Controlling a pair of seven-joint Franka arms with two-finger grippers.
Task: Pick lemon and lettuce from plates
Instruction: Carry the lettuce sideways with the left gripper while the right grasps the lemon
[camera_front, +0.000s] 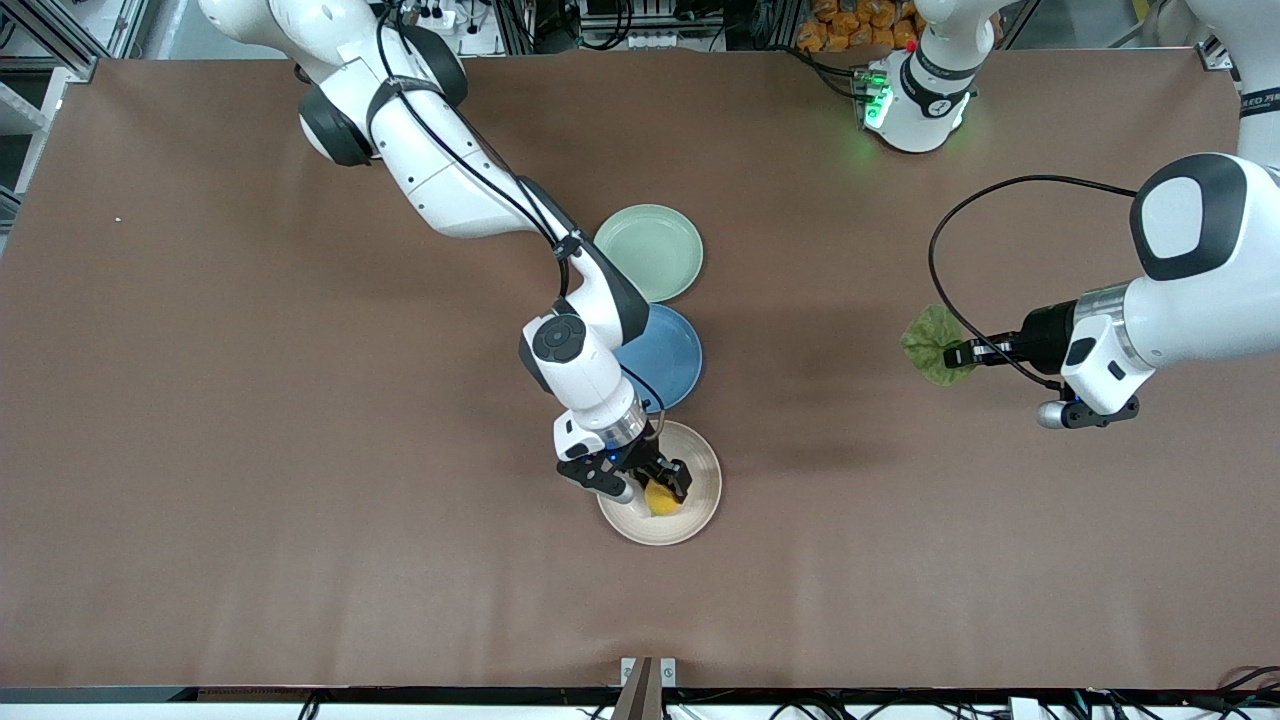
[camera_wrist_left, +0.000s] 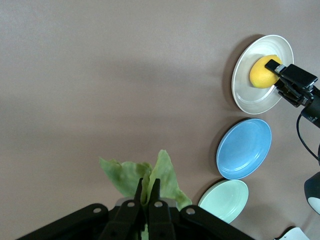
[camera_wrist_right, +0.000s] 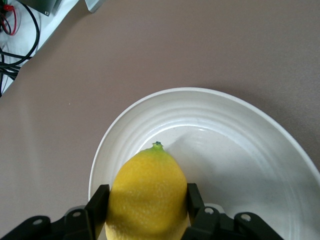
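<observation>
The yellow lemon (camera_front: 661, 497) is over the beige-cream plate (camera_front: 700, 490), between the fingers of my right gripper (camera_front: 660, 487), which is shut on it; I cannot tell whether it still touches the plate. The right wrist view shows the lemon (camera_wrist_right: 147, 192) in the right gripper (camera_wrist_right: 147, 200) above the plate (camera_wrist_right: 240, 150). My left gripper (camera_front: 955, 352) is shut on the green lettuce (camera_front: 928, 340) and holds it over bare table toward the left arm's end. The left wrist view shows the leaf (camera_wrist_left: 167, 175) pinched in that gripper (camera_wrist_left: 147, 184). The mint green plate (camera_front: 650, 250) is empty.
A blue plate (camera_front: 665, 360) lies between the mint and beige plates, partly under the right arm. All three plates show in the left wrist view: beige (camera_wrist_left: 250, 97), blue (camera_wrist_left: 244, 149), mint (camera_wrist_left: 225, 200). A metal bracket (camera_front: 647, 672) sits at the table's near edge.
</observation>
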